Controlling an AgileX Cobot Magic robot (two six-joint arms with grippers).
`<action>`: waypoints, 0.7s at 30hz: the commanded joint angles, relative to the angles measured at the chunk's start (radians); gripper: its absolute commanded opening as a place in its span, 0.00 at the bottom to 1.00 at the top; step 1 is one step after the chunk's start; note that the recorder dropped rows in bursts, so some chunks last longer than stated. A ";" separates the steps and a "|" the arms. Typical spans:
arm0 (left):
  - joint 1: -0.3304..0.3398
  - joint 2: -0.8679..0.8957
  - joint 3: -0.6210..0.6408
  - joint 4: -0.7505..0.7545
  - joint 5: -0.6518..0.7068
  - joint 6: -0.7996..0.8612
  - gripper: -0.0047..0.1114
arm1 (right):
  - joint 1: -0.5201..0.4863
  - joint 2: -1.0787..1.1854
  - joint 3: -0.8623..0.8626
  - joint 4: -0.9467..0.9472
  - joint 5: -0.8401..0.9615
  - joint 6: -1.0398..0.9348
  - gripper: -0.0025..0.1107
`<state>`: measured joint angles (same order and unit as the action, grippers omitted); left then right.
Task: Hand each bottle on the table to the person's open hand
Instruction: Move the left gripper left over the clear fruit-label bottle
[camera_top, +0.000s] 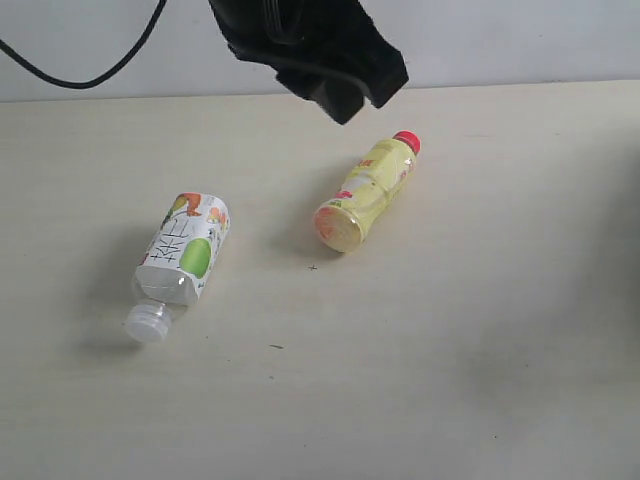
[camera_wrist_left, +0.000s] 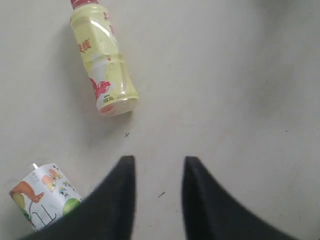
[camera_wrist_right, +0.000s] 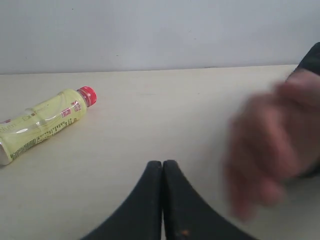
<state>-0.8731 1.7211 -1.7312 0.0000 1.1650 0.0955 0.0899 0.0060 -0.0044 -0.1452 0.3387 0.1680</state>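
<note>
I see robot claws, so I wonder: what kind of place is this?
Probably a robot test lab, though I can't be sure: a plain pale table by a blank wall, a loose black cable, and the left gripper open near the yellow bottle.

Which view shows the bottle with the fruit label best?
The exterior view: the fruit-label bottle lies whole on its side, label and cap visible. The left wrist view catches only part of it at the frame edge, partly behind the left gripper. The right wrist view does not show it.
</note>
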 joint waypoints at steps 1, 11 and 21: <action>0.028 -0.012 0.012 0.000 -0.047 -0.009 0.06 | -0.005 -0.006 0.004 0.006 -0.009 0.000 0.02; 0.128 -0.012 0.013 0.000 -0.012 -0.081 0.05 | -0.005 -0.006 0.004 0.006 -0.009 0.000 0.02; 0.276 -0.016 0.203 0.020 -0.119 -0.118 0.05 | -0.005 -0.006 0.004 0.006 -0.009 0.000 0.02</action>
<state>-0.6371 1.7130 -1.5844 0.0083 1.1035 0.0081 0.0899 0.0060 -0.0044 -0.1452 0.3387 0.1680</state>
